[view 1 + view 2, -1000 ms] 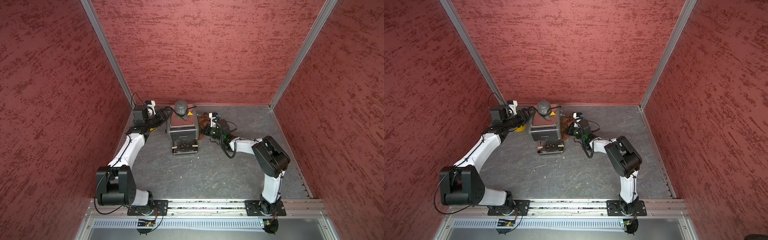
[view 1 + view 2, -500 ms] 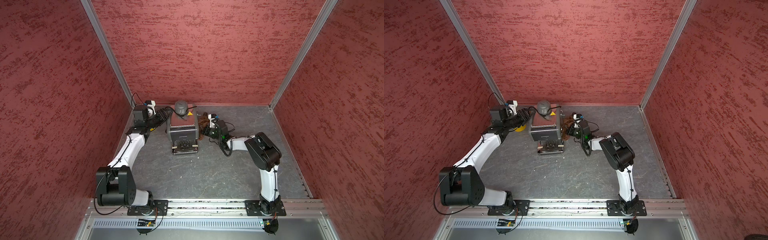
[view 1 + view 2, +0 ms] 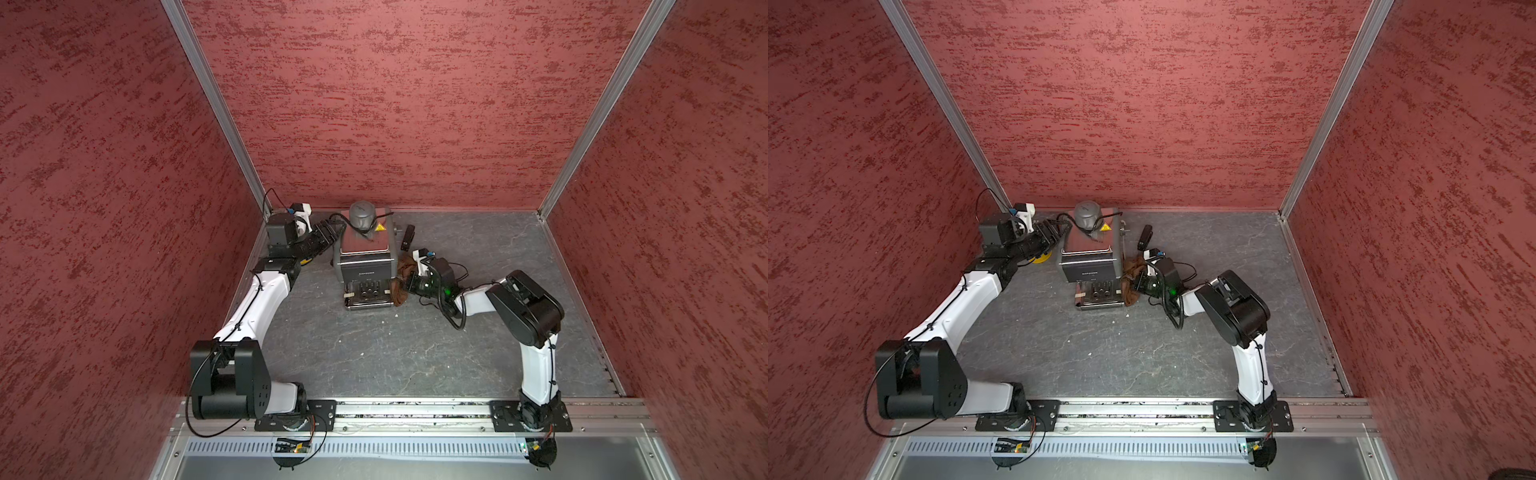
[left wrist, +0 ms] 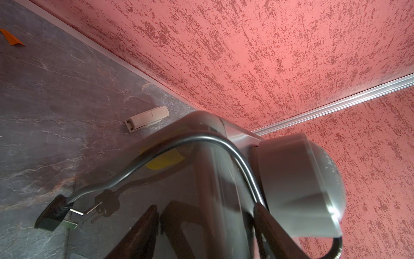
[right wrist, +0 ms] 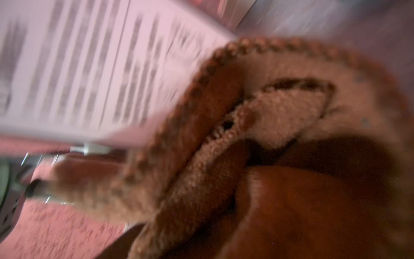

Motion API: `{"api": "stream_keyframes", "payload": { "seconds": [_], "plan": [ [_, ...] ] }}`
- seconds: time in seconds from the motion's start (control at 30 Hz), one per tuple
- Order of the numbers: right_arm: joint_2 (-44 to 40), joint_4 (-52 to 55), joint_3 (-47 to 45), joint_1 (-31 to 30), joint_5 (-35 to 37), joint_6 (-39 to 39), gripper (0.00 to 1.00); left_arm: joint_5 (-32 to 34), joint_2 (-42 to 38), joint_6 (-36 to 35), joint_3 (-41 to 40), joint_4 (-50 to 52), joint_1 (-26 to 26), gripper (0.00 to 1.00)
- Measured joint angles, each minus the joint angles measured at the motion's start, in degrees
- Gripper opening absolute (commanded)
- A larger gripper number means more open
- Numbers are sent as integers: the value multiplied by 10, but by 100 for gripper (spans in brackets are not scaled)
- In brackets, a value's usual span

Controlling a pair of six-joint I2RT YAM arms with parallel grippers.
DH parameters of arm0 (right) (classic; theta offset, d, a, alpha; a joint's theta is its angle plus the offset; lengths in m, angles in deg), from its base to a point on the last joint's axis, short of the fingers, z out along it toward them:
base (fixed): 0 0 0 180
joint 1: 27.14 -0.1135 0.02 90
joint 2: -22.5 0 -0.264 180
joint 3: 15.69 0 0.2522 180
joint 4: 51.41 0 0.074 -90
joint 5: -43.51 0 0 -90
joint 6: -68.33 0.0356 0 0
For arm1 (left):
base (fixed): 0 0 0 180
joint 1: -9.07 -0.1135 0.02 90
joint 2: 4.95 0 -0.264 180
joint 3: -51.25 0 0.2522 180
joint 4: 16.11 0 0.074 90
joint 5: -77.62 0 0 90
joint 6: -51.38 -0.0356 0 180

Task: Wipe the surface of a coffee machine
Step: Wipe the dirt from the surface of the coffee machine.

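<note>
R gripper fully closed on brown cloth, pressed to right flank of coffee machine — rear-centre, near back wall. L gripper at machine's top rear edge, jaws apart; hold unconfirmed. Wipe judged mid-way: top/front likely pending. Yellow warning sticker on top; front logo, side label illegible.

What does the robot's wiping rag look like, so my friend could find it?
Find the boxy grey coffee machine at the back of the dark floor. Against its side, at the tip of the right gripper, is the bunched cloth. It is the only soft, fuzzy brown thing; its neighbours are hard and grey or black.
</note>
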Motion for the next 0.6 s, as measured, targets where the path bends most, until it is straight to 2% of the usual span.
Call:
{"api": "stream_keyframes", "payload": {
  "seconds": [0.2,0.6],
  "plan": [
    [-22,-52,-30,-23,-8,44,0,-2,-3,2,-9,-12,0,67],
    [-67,-213,-97,-23,3,152,0,-3,-7,4,-11,-12,0,67]
  ]
}}
